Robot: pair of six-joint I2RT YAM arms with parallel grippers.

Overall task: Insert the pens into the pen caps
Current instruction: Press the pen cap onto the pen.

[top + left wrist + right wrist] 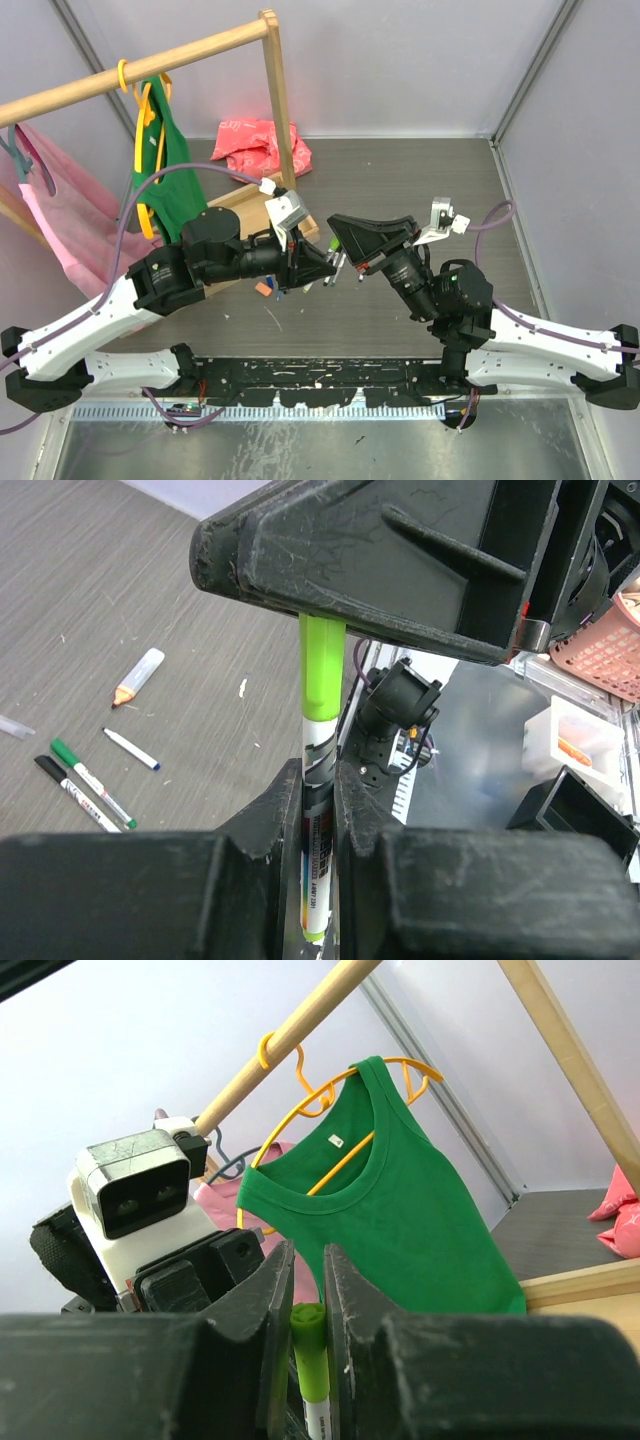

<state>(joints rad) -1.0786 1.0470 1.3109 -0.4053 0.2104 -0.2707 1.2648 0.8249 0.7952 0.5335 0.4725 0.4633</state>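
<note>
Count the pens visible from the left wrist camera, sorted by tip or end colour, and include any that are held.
Orange-tipped pen: 1
Blue-tipped pen: 1
Green-ended pen: 1
Black-ended pen: 1
Lime-green pen, gripped upright: 1
Total: 5

table (pixel 420 200) was grey wood-grain | on it lay orange-tipped pen (pixel 138 677), blue-tipped pen (pixel 130 748), green-ended pen (pixel 95 783), black-ended pen (pixel 75 795) (these two side by side) | pink cloth (pixel 258 145) lay farther back
</note>
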